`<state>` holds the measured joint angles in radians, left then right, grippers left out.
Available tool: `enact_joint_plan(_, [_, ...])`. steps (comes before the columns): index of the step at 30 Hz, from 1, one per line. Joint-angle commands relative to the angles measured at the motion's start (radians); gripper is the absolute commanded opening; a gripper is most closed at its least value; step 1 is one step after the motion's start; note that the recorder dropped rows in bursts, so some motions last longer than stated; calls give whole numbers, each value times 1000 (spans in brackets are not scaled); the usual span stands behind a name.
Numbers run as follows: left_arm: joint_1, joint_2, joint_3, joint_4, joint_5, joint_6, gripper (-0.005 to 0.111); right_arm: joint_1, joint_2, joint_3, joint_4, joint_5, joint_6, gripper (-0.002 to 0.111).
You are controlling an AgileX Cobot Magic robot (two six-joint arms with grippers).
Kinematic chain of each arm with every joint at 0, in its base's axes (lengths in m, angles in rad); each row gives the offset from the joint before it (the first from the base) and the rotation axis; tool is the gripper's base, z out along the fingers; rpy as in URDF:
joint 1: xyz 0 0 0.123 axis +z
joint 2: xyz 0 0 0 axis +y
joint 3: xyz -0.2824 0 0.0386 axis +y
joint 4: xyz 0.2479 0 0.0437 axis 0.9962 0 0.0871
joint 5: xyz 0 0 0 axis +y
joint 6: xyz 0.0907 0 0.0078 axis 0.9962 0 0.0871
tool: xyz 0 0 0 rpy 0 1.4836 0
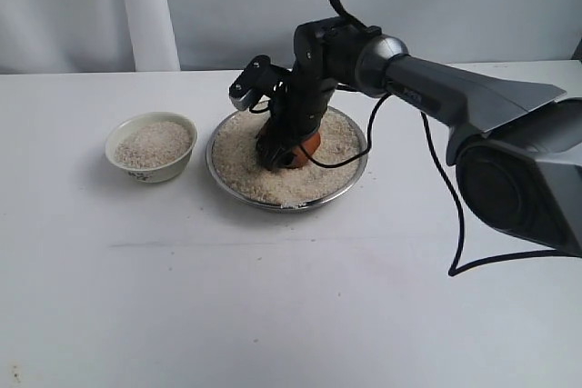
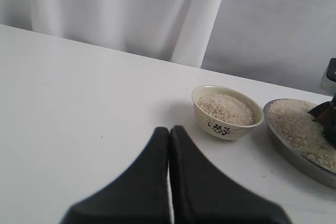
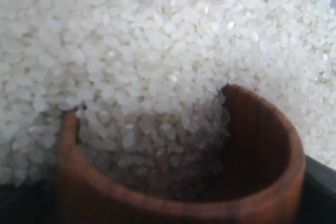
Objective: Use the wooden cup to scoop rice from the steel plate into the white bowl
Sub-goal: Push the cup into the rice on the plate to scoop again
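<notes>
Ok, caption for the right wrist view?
Close-up: wooden cup pushed into the rice, grains partly filling its mouth.

Reads off-white to pale beige across the rice (image 3: 157, 51). Gleams shiny grey along the steel plate (image 1: 289, 208) rim. Shows creamy white on the white bowl (image 2: 236, 129), with a dark floral motif on its outer side. Glows reddish-brown in the wooden cup (image 3: 262, 150), streaked with darker grain. Matte black on the left gripper (image 2: 169, 129) and right gripper (image 1: 284, 154); silver-grey along the right arm (image 1: 473, 97). Plain white over the desk (image 1: 273, 315).
</notes>
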<state>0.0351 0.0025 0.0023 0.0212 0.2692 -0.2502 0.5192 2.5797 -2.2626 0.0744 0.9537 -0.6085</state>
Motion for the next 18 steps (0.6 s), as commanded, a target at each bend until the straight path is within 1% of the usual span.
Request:
enact_joint_plan(1, [-5, -3, -2, -3, -3, -3, 0, 1, -30, 9, 61, -2, -9, 0])
enact_joint_plan(18, [-5, -3, -2, -3, -3, -3, 0, 1, -131, 9, 86, -6, -9, 0])
